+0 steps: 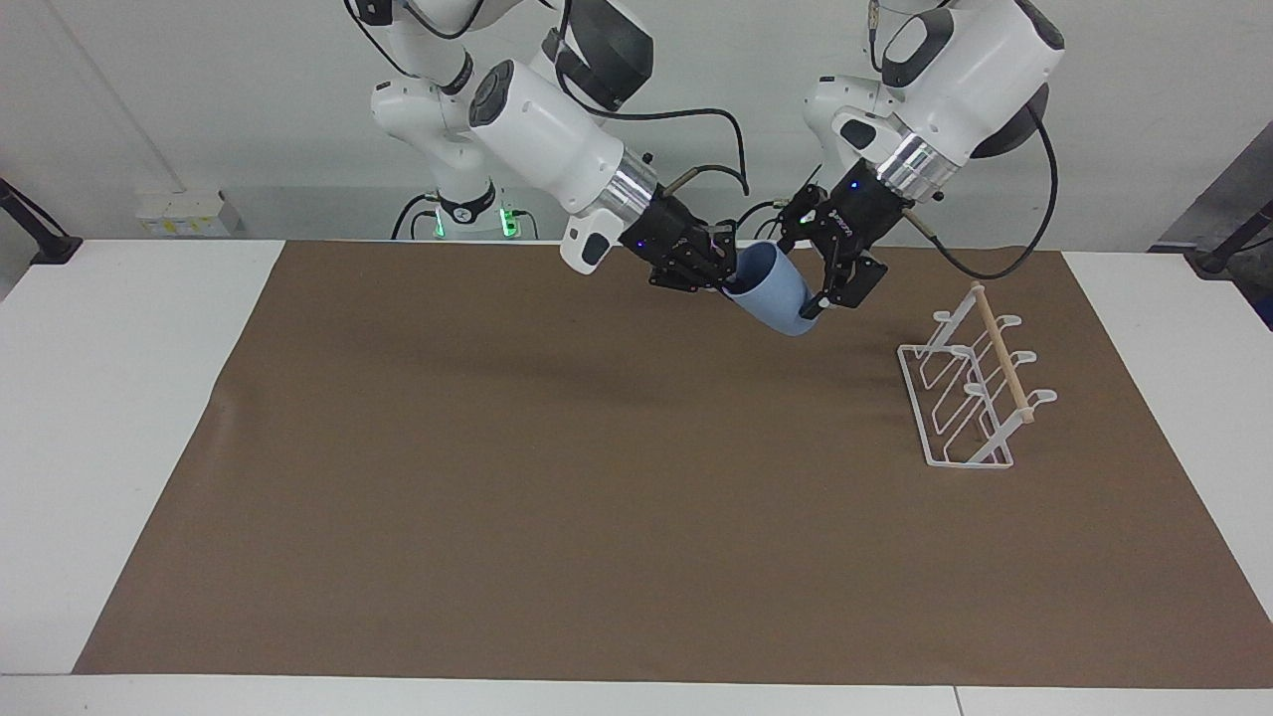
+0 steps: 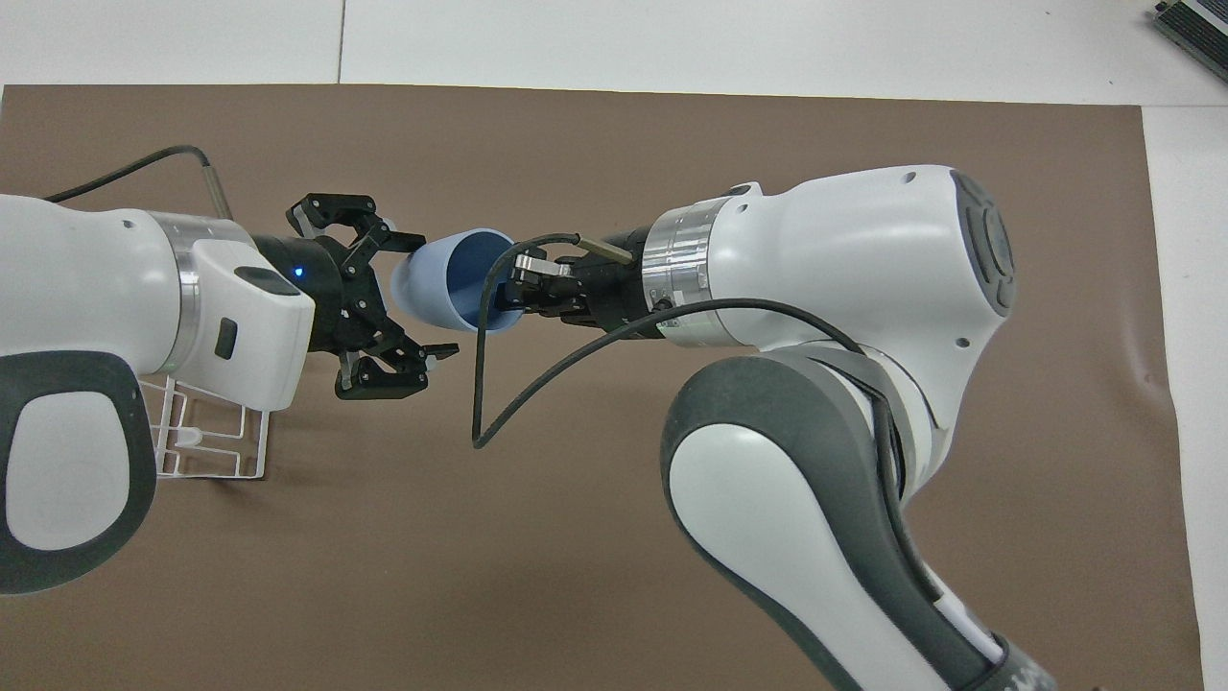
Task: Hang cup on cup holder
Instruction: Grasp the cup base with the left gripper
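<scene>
Up in the air, the right gripper point(image 1: 724, 276) is pinching the rim of the cup point(image 1: 774, 290), one finger inside the mouth, holding it tilted with its base pointing toward the left arm's end of the mat point(image 1: 497, 497). The left gripper point(image 1: 818, 268) is sitting at the cup's base with its fingers point(image 2: 389, 238) spread wide, one on each side of the narrow end. The rack point(image 1: 970, 383) is standing on the mat at the left arm's end, well apart from the cup.
</scene>
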{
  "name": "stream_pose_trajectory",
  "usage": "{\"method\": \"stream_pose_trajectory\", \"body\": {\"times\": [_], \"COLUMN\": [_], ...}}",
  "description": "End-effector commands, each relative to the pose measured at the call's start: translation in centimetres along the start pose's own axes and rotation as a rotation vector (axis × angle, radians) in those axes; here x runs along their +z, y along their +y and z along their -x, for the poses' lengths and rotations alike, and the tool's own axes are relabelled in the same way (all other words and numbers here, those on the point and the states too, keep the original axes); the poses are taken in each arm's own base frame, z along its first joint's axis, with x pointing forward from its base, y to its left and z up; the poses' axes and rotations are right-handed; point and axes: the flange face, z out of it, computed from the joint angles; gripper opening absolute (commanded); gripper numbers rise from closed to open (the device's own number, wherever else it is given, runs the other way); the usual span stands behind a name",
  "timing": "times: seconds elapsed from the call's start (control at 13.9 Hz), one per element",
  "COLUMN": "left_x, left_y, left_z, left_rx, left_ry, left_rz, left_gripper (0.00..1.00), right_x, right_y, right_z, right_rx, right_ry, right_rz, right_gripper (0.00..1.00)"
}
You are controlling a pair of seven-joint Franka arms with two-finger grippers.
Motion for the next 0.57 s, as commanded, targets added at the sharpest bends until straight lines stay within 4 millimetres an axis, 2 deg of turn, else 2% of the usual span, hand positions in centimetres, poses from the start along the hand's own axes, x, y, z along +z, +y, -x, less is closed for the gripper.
{"method": "stream_pose_trajectory", "body": {"times": [0.0, 0.14, 0.29, 0.36, 0.5], "left_x": [0.39, 0.40, 0.45, 0.45, 0.43], "left_y": [-0.39, -0.43, -0.35, -0.35, -0.39], "left_z": [-0.87, -0.98, -1.11, -1.11, -1.04], "left_rx": [0.008, 0.009, 0.008, 0.004, -0.007], "left_ry": [0.027, 0.029, 0.032, 0.031, 0.030], "left_rz": [-0.006, -0.011, -0.011, -0.012, -0.011], "left_gripper": [1.00, 1.00, 0.14, 0.00, 0.00], "right_x": [-0.18, -0.16, -0.21, -0.28, -0.22], "right_y": [-0.28, -0.17, -0.12, -0.18, -0.12], "right_z": [-0.07, -0.17, -0.22, -0.19, -0.23], "right_rx": [0.026, 0.028, 0.031, 0.030, 0.031], "right_ry": [0.008, 0.008, 0.008, 0.009, 0.008], "right_rz": [-0.027, -0.027, -0.026, -0.027, -0.026], "right_gripper": [0.00, 0.00, 0.00, 0.00, 0.00]}}
